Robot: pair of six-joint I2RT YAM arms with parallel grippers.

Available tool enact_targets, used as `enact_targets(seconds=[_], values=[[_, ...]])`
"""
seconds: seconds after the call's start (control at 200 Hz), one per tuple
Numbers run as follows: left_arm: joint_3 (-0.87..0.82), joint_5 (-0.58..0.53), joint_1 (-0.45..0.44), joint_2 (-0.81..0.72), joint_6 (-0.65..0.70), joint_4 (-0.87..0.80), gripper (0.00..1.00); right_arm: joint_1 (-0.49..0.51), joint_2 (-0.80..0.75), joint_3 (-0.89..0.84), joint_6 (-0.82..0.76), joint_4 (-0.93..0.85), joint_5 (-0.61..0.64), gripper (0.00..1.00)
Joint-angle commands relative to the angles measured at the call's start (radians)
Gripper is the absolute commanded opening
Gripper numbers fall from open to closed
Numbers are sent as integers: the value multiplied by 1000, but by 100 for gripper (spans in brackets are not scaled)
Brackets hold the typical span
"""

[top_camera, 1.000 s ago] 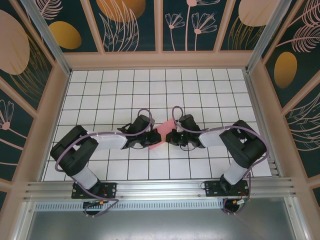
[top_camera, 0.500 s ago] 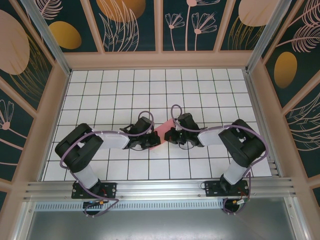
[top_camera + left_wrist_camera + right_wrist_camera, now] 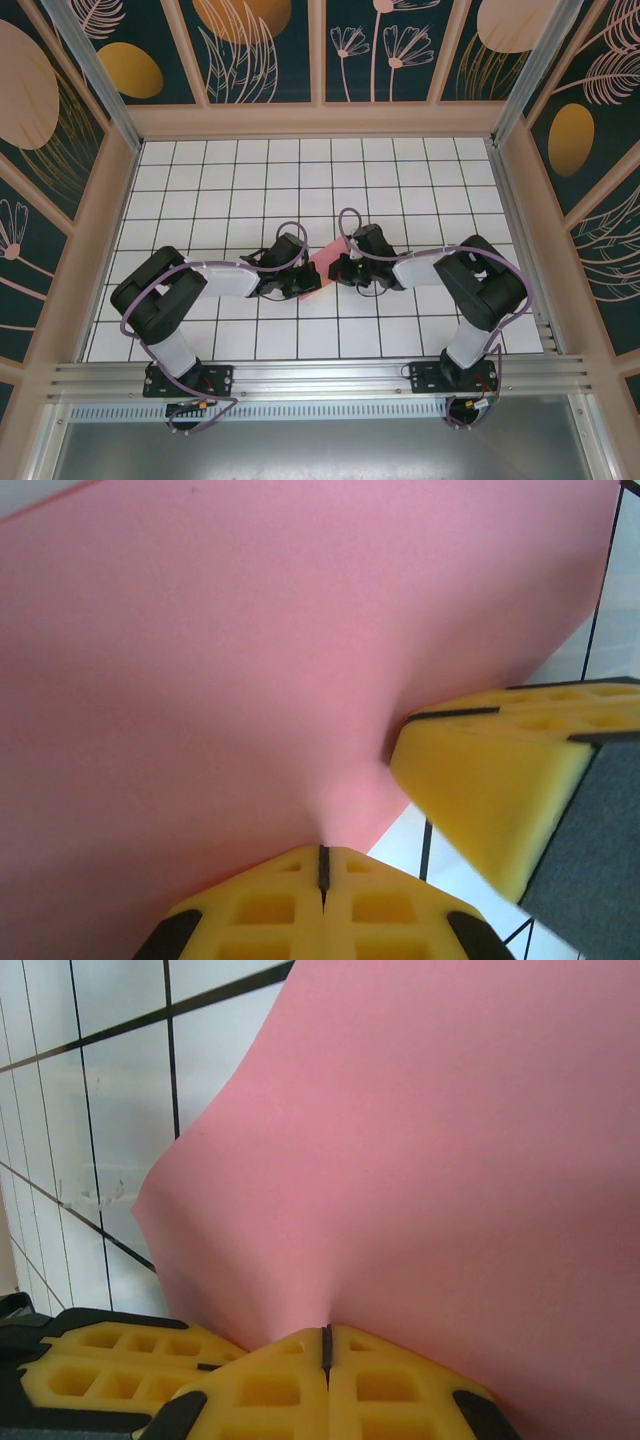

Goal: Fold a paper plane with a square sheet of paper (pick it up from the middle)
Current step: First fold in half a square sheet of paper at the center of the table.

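Observation:
The square sheet of paper (image 3: 325, 262) is pink-red and sits between my two grippers near the table's middle, mostly hidden by them in the top view. My left gripper (image 3: 303, 283) is shut on it. In the left wrist view its yellow fingertips (image 3: 322, 865) pinch the sheet (image 3: 250, 660), which puckers at the pinch. My right gripper (image 3: 338, 272) is also shut on the sheet (image 3: 450, 1140), its tips (image 3: 325, 1345) meeting at a small crease. The two grippers are very close together. One of the right gripper's fingers (image 3: 490, 780) shows beside the left one's tips.
The table (image 3: 300, 180) is white with a black grid. Tan frame walls stand at the left (image 3: 95, 230), right (image 3: 535, 230) and back. An aluminium rail (image 3: 320, 378) runs along the near edge by the arm bases.
The left arm has moved only slightly and both grippers have stayed about as close together. About as much of the pink sheet shows between them as a second ago. Both stay shut.

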Motion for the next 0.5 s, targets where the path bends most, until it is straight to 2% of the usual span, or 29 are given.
enact_targets(seconds=[0.0,0.495], values=[[-27,-41,-7,36,-18,-112,0,-69,20,-26,-52,-39,61,0],[-32,-48,-6,27,-14,-142,0,-310,31,-51,-154,-68,37,0]])
